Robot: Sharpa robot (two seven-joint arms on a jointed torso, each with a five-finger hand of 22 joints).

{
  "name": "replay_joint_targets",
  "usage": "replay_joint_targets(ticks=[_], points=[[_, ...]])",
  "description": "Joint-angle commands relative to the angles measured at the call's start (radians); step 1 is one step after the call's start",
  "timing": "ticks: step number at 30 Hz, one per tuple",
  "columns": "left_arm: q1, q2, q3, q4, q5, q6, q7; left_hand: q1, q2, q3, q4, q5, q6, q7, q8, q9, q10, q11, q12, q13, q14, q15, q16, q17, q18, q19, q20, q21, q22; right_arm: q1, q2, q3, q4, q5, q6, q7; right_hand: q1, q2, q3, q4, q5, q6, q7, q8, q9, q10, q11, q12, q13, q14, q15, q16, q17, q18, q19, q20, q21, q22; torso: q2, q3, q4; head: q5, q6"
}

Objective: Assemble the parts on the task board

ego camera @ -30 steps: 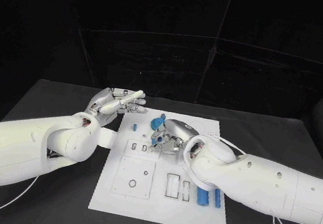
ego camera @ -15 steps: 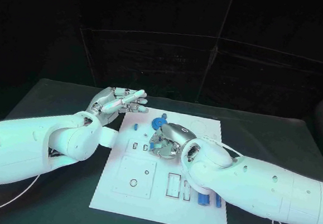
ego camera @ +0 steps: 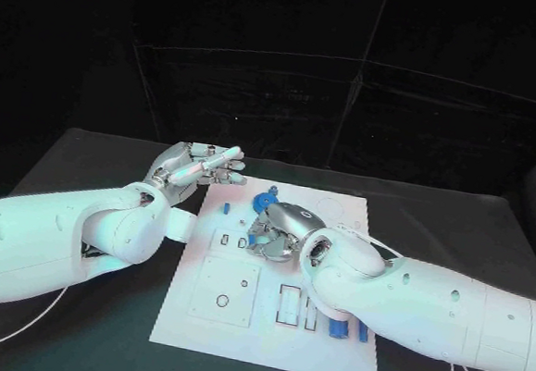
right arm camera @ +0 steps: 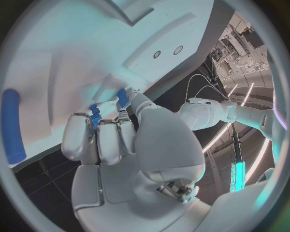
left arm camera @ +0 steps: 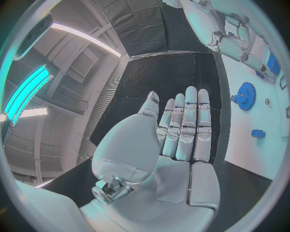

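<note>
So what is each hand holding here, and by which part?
Right hand pinches a small blue part at its fingertips; which end, I cannot tell. Left hand holds nothing.

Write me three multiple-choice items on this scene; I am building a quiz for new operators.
1. Where is the blue gear?
A. On the black table, left of the board
B. On the far part of the task board
C. In the left robot hand

2. What colour is the task board?
A. White
B. Blue
C. Black

3. What state is the left robot hand in?
A. Gripping the gear
B. Pressed flat on the board
C. Raised, fingers straight, holding nothing

Answers:
1. B: the blue gear lies on the task board near its far edge.
2. A: the board is white on the black table.
3. C: the left robot hand hangs above the table with its palm bare.
</note>
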Motion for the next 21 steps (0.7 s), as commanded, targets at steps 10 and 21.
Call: replay_joint_targets(ticks=[10, 21], points=[[0.002, -0.001, 0.001, 0.001, -0.007, 0.001, 0.013, 0.005, 0.007, -0.005, -0.002, 0.001, 0.007, -0.002, -0.006, 0.0, 0.005, 0.002, -0.006, -0.001, -0.004, 0.003, -0.004, 0.002, 0.006, -0.008, 0.001, -0.004, -0.002, -0.003, 0.001, -0.003, -0.005, 0.027, 0.01, -0.016, -0.012, -0.005, 0.001, 0.0, 0.007, 0.031, -0.019, 0.003, 0.0, -0.001, -0.004, 0.002, 0.053, 0.035, -0.005, 0.002, -0.001, -0.01, 0.001, -0.005, 0.001, -0.001, 0.0, 0.0002, -0.0013, 0.0, -0.004], [0.002, -0.001, 0.001, 0.002, -0.007, -0.002, 0.018, 0.005, 0.006, -0.006, -0.002, 0.001, 0.007, 0.0, -0.007, 0.0, 0.004, 0.003, -0.008, -0.001, -0.005, 0.004, -0.006, 0.002, 0.006, -0.01, 0.002, -0.005, -0.003, -0.003, 0.002, -0.003, -0.01, 0.033, 0.044, -0.026, -0.025, -0.022, 0.001, 0.0, -0.018, 0.015, -0.011, -0.012, -0.004, -0.007, 0.002, -0.007, 0.046, 0.034, 0.0, 0.0, -0.005, -0.01, 0.001, -0.002, -0.001, -0.002, -0.001, -0.0001, -0.0007, -0.001, -0.008]])
